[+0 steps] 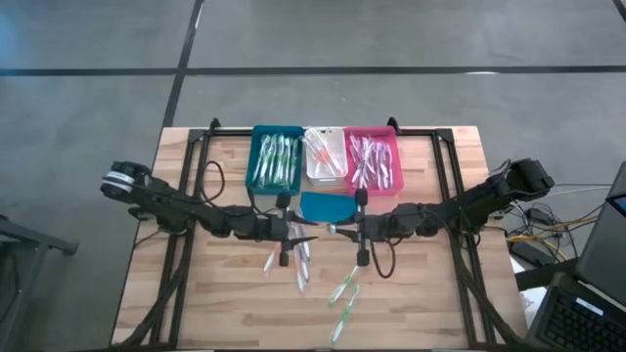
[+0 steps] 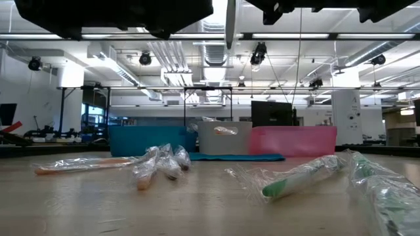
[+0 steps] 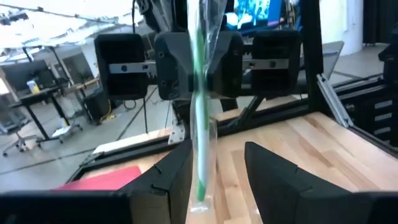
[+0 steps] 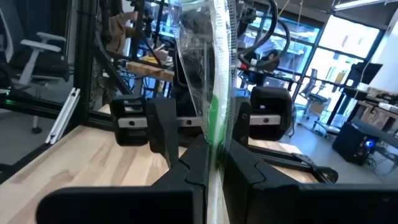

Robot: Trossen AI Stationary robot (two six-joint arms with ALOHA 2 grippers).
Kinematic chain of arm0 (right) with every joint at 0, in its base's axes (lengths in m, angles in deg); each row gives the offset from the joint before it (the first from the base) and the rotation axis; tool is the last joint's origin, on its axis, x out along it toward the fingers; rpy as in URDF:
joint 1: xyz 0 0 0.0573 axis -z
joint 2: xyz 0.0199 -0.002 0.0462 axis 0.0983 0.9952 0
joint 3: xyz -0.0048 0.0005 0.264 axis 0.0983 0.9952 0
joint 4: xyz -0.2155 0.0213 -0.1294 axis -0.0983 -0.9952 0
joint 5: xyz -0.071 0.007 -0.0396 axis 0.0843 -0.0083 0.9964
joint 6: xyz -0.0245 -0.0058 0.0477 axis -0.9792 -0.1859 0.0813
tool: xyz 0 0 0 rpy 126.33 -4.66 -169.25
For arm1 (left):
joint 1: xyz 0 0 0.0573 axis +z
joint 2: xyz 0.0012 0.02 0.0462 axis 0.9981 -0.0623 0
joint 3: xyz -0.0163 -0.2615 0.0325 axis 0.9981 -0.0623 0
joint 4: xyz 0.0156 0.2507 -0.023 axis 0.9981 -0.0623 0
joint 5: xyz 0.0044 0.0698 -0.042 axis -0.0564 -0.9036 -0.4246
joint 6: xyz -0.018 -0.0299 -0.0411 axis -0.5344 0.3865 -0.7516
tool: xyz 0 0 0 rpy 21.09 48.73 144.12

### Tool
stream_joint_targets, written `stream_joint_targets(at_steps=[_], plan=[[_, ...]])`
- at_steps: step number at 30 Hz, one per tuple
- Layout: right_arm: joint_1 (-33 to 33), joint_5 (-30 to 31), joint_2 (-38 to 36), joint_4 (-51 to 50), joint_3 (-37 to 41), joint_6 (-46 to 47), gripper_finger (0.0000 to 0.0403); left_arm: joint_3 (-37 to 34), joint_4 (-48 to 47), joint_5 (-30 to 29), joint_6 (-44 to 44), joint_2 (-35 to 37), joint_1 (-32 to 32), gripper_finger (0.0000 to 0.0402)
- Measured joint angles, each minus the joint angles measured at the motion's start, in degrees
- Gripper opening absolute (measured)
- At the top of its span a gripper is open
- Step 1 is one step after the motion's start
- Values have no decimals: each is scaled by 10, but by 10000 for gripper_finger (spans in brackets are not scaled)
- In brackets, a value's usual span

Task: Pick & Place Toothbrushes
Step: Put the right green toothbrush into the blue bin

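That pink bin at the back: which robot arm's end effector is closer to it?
Right. The right end effector sits just in front of the pink bin, shut on a wrapped toothbrush. The left end effector is farther over, in front of the teal bin.

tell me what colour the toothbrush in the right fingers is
White with green, in a clear wrapper; the right wrist view shows it best.

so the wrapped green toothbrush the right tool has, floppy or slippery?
Probably stiff: the green toothbrush stands straight up from the right tool without sagging. Its glossy clear wrapper looks loose, so it may slip. Looks light, held by one thin pinch.
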Motion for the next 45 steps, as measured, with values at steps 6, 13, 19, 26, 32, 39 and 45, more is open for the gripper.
stream_joint_targets(at_steps=[6,13,19,26,32,39,45], plan=[[0,0,0,9,0,-7,18,26,9,10,3,-29,10,152],[0,0,0,11,0,-8,18,75,-16,15,15,-66,16,152],[0,-5,0,11,0,-8,18,92,-30,15,15,-72,20,151],[0,-7,0,11,0,-8,18,94,-41,14,16,-72,22,87],[0,-7,0,10,0,-9,18,94,-41,13,14,-72,22,26],[0,-6,0,5,0,11,33,94,-43,13,11,-72,22,26],[0,7,-11,-20,0,16,96,94,-47,13,11,-72,22,26]])
